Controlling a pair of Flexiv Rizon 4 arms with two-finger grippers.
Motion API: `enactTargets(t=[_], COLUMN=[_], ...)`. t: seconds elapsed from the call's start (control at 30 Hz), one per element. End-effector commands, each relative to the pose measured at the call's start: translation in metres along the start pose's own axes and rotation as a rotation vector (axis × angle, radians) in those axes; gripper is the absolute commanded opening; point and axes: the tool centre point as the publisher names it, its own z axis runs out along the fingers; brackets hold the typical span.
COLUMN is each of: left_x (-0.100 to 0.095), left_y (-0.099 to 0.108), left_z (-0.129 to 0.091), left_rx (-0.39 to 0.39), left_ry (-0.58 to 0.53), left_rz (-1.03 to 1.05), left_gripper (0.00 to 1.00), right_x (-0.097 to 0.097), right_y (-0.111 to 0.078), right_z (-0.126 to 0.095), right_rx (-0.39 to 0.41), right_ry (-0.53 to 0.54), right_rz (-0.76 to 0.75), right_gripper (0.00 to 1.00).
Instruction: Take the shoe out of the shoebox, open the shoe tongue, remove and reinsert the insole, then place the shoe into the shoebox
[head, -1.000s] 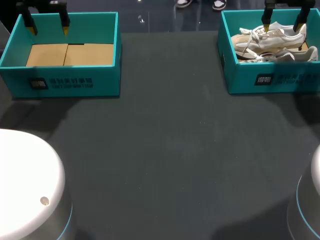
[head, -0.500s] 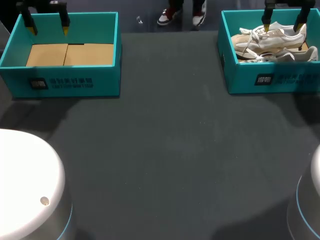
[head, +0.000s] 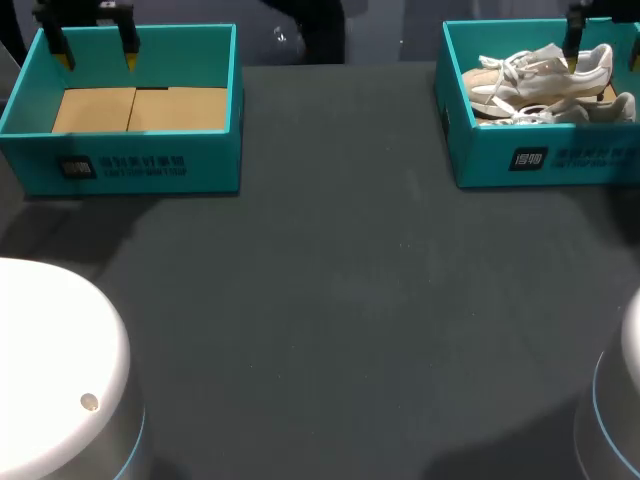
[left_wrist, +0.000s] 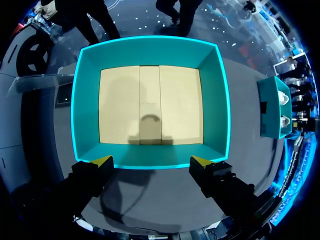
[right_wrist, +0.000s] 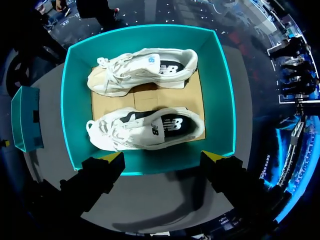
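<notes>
- One dark table, filling most of the head view.
- Two teal shoeboxes, open-topped, well apart. The left shoebox stands at the upper left of the frame and the right shoebox at the upper right.
- One brown cardboard floor, lying bare inside the left shoebox.
- Two white shoes, both inside the right shoebox, side by side on their soles, toes toward frame left.
  - The far shoe lies along the back wall and has a tan toe panel.
  - The near shoe lies along the front wall and has dark side markings.
- One left gripper, at the top left corner of the head view above the left shoebox. In its wrist view the yellow tips are spread wide over the box's near wall; released, nothing between them.
- One right gripper, at the top right edge of the head view above the right shoebox. In its wrist view the tips are spread wide over the near wall, just short of the near shoe; released, touching neither shoe.
</notes>
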Motion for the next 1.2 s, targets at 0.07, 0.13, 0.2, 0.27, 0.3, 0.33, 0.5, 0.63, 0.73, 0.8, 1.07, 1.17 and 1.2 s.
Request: enactTargets(t=[0.07,0.13,0.2,0.27,0.3,0.33,0.5,0.63,0.73,0.8,1.07,1.17,1.2], left_x=[0.0,0.0,0.0,0.0,0.0,0.0,0.0,0.0,0.0,0.0,0.0,0.0,0.0], left_y=[0.0,0.0,0.0,0.0,0.0,0.0,0.0,0.0,0.0,0.0,0.0,0.0,0.0], left_z=[0.0,0.0,0.0,0.0,0.0,0.0,0.0,0.0,0.0,0.0,0.0,0.0,0.0], left_rx=[0.0,0.0,0.0,0.0,0.0,0.0,0.0,0.0,0.0,0.0,0.0,0.0,0.0], left_ry=[0.0,0.0,0.0,0.0,0.0,0.0,0.0,0.0,0.0,0.0,0.0,0.0,0.0], left_rz=[0.0,0.0,0.0,0.0,0.0,0.0,0.0,0.0,0.0,0.0,0.0,0.0,0.0], left_gripper=[1.0,1.0,1.0,1.0,1.0,1.0,1.0,1.0,1.0,1.0,1.0,1.0,1.0], right_x=[-0.017,-0.023,-0.028,-0.033,-0.036,-0.038,-0.052,-0.059,-0.064,-0.068,-0.075,-0.076,-0.076], right_y=[0.011,0.014,0.017,0.019,0.02,0.022,0.028,0.031,0.034,0.035,0.035,0.034,0.034], right_z=[0.02,0.027,0.033,0.039,0.042,0.045,0.062,0.073,0.082,0.087,0.107,0.115,0.117], right_rx=[0.02,0.026,0.031,0.037,0.039,0.045,0.062,0.067,0.064,0.061,0.067,0.072,0.074], right_ry=[0.004,0.0,-0.008,-0.01,-0.015,-0.016,-0.03,-0.037,-0.034,-0.023,-0.012,-0.01,-0.008], right_rz=[0.013,0.02,0.025,0.029,0.037,0.043,0.061,0.061,0.064,0.066,0.055,0.043,0.039], right_gripper=[1.0,1.0,1.0,1.0,1.0,1.0,1.0,1.0,1.0,0.99,0.92,0.89,0.87])
